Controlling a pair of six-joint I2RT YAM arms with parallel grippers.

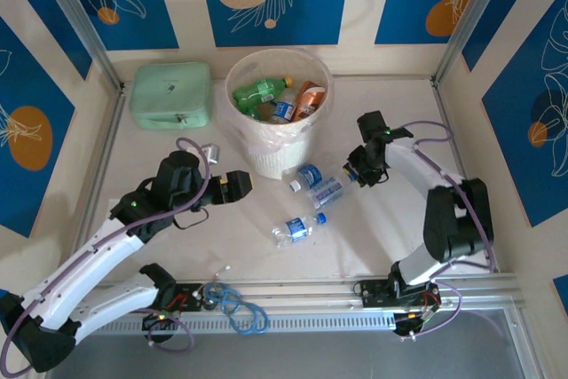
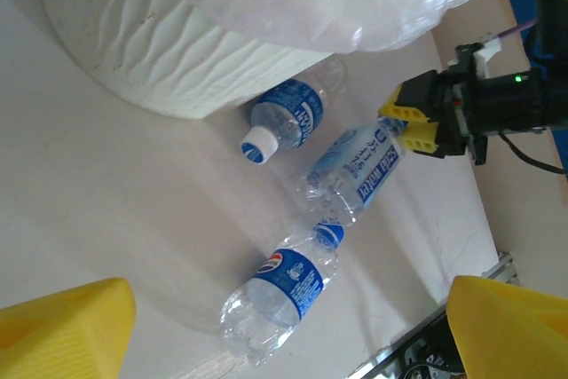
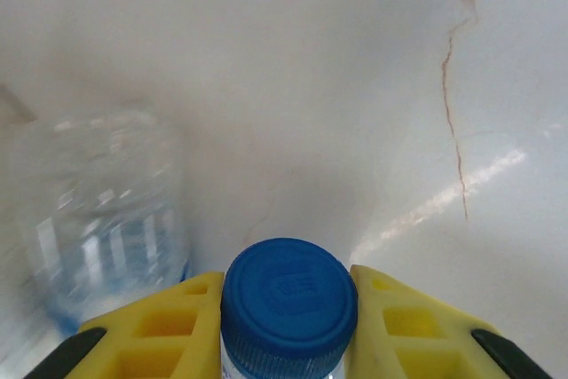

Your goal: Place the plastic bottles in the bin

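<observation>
The right gripper (image 1: 357, 173) is pinched on the blue cap (image 3: 288, 295) of the middle bottle (image 1: 327, 191). This bottle is being lifted, tilted with its cap end up. In the top view its long axis runs from 2 o'clock to 8 o'clock, cap end at the gripper. The bin (image 1: 266, 153) stands near, at 10 o'clock from this gripper, so the lift probably goes that way, over the rim.

The left gripper (image 1: 236, 185) is spread and holds nothing.

Bottles are thin, clear, crinkled plastic with blue labels. The bin is round and white, with a ribbed wall.
</observation>
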